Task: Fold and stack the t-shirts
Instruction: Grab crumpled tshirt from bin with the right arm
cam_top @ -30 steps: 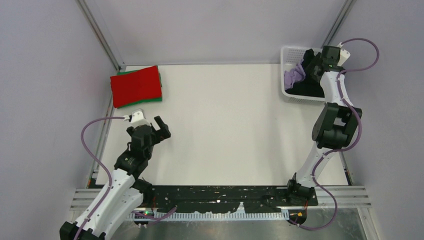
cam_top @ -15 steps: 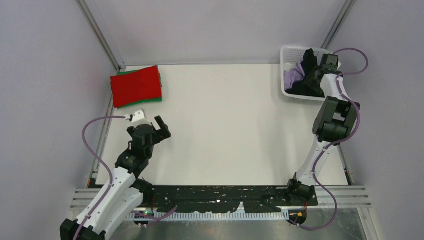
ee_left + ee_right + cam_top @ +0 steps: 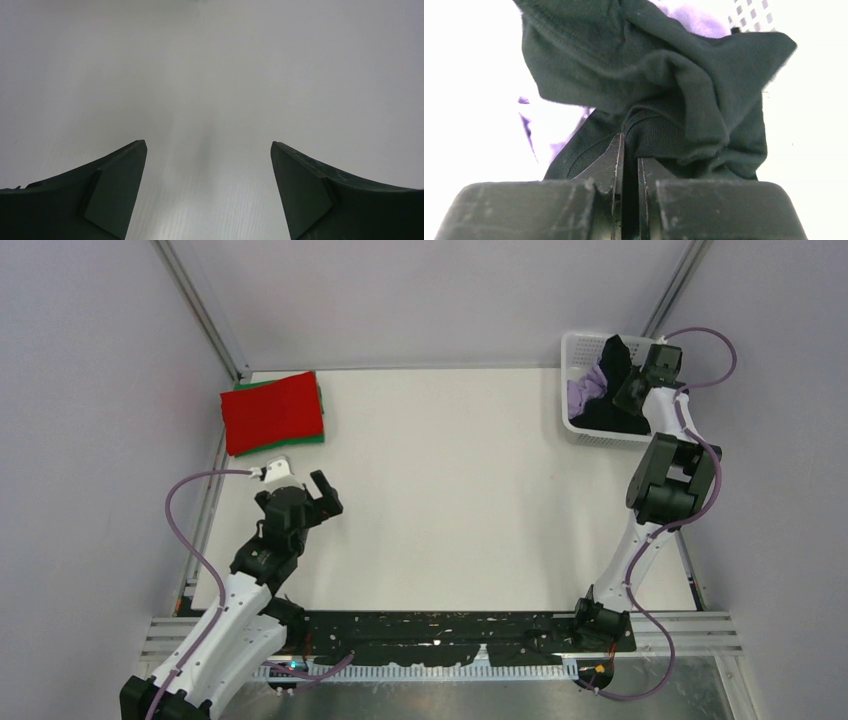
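A folded red t-shirt [image 3: 273, 412] lies on a folded green t-shirt [image 3: 318, 436] at the table's far left. In the white basket [image 3: 580, 345] at the far right, a black t-shirt [image 3: 612, 362] is bunched up beside a lavender t-shirt [image 3: 586, 394]. My right gripper [image 3: 628, 390] reaches into the basket and is shut on a fold of the black t-shirt [image 3: 659, 95], with lavender cloth [image 3: 694, 17] showing behind it. My left gripper [image 3: 318, 502] hovers open over bare table below the red shirt; in the left wrist view the left gripper [image 3: 207, 147] has nothing between its fingers.
Metal frame posts [image 3: 200, 310] rise at the table's back corners. The basket sits at the table's right edge. The arm bases and a black rail [image 3: 450, 630] run along the near edge.
My right gripper has shut on the black t-shirt in the basket, and the right wrist has shifted a little. The left arm has not moved.
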`<state>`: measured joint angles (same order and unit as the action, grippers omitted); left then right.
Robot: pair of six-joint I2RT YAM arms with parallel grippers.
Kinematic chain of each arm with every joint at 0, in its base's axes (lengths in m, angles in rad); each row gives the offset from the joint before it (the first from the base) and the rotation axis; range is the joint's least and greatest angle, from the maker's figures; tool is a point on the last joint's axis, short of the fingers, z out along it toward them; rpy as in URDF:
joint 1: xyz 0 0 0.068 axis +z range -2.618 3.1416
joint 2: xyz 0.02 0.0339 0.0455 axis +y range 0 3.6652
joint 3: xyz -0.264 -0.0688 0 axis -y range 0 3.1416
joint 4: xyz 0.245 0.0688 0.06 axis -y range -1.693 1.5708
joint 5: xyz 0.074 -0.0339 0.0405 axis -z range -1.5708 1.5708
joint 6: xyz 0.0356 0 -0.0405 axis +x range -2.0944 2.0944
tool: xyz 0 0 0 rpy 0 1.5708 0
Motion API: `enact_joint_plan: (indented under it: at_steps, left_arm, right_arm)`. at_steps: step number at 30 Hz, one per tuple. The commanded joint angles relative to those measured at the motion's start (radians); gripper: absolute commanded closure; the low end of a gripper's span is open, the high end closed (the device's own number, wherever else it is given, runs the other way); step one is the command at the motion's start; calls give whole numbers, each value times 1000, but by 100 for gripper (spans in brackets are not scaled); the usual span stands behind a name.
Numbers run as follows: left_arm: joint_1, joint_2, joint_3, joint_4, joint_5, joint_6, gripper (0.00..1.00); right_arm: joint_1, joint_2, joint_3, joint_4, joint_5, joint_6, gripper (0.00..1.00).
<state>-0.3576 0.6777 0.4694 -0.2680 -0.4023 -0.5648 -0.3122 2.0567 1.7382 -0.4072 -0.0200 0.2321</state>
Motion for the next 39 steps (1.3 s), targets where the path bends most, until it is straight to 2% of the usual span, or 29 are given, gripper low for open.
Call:
enact_joint_plan:
  at_steps: [1,11,23,29,35,39]
  left_arm:
    - [3,-15,33,11,3,9,1]
    - [3,-32,28,15,8,5,1]
    - [3,-19,35,20,14,6,1]
    - [3,-25,31,23,22,4,1]
    - [3,-43,30,20,45,0,1]
    - [3,-68,24,15,57,-1,1]
  right_arm:
    - [1,-228,17,139,57,-40,95]
    - [-3,-351,158,161,208,-101,95]
    - [-3,-368,341,219,63,-70,95]
    - [-1,-471,339,305,-123,41,95]
    - [29,-574,294,311,-447,131,95]
    - [76,-611,272,319,-599,199,95]
